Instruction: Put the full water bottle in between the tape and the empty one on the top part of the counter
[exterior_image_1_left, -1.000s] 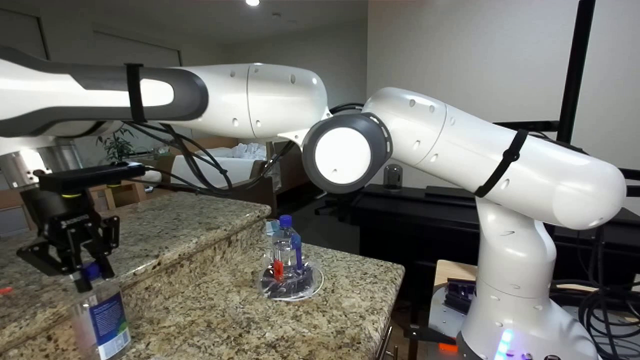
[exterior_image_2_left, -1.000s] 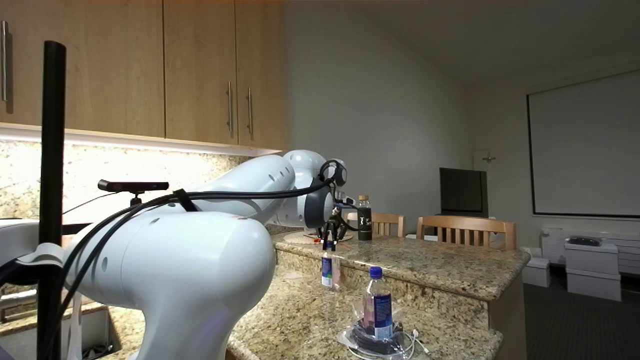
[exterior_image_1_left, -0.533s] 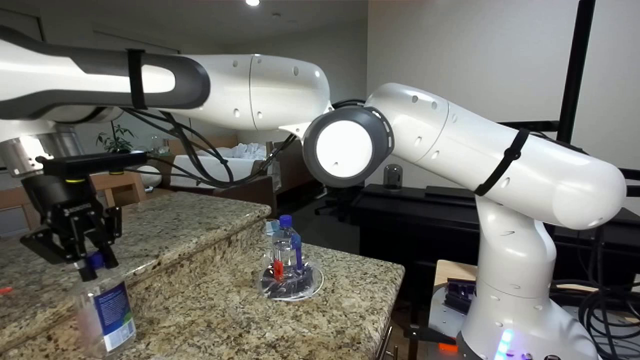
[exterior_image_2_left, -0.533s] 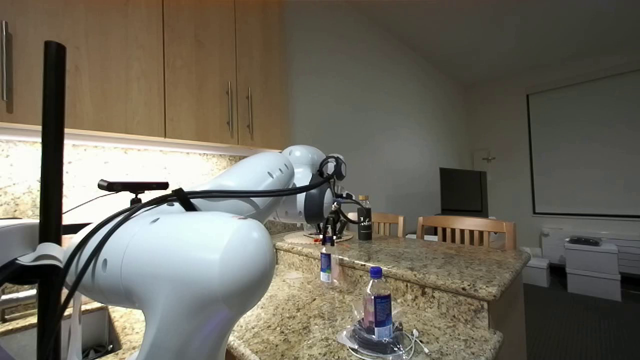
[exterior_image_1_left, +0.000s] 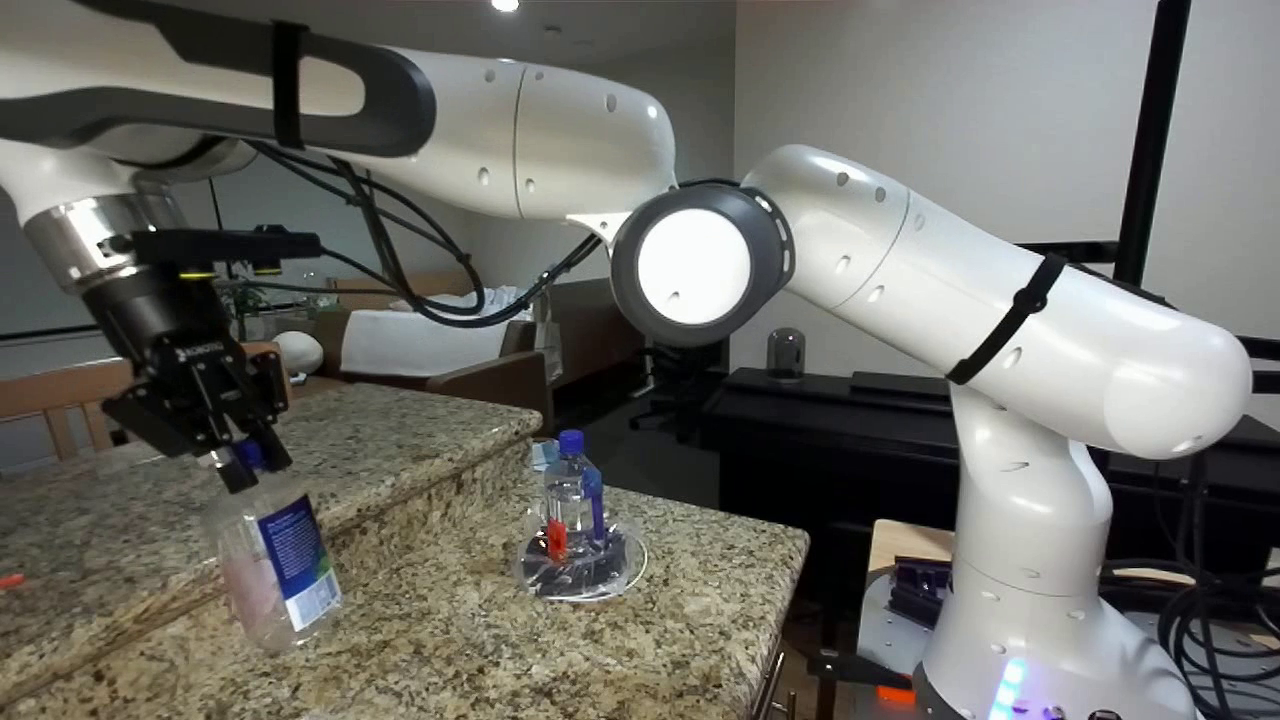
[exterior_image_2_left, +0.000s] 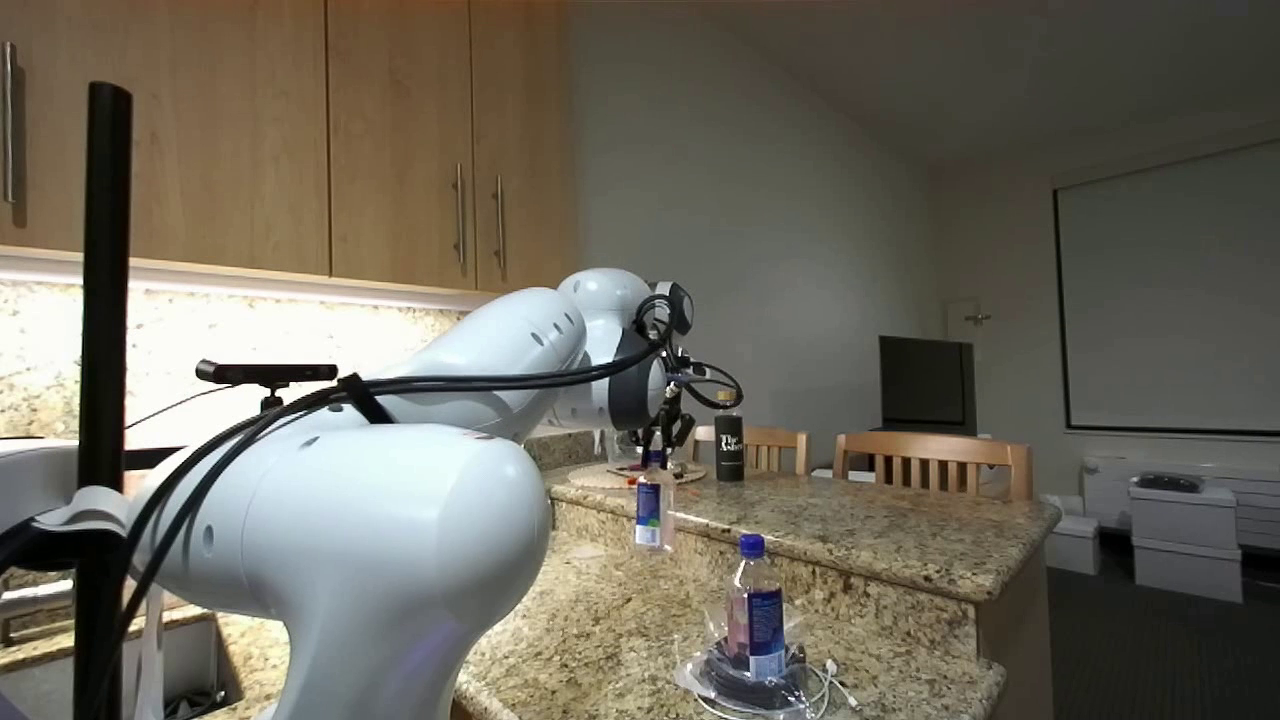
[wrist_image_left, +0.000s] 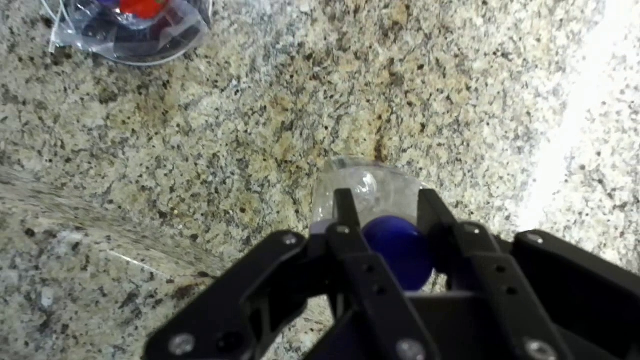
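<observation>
hand gripping blue-capped bottle, clear and tilted, contents unclear

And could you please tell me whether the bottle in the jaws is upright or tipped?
Tipped slightly: in an exterior view, the held bottle leans, while the other blue-capped bottle stands upright.

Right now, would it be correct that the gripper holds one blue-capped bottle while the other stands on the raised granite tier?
Not quite: both exterior views show the other bottle on the lower granite tier, not the raised tier; the gripper does hold a blue-capped bottle.
</observation>
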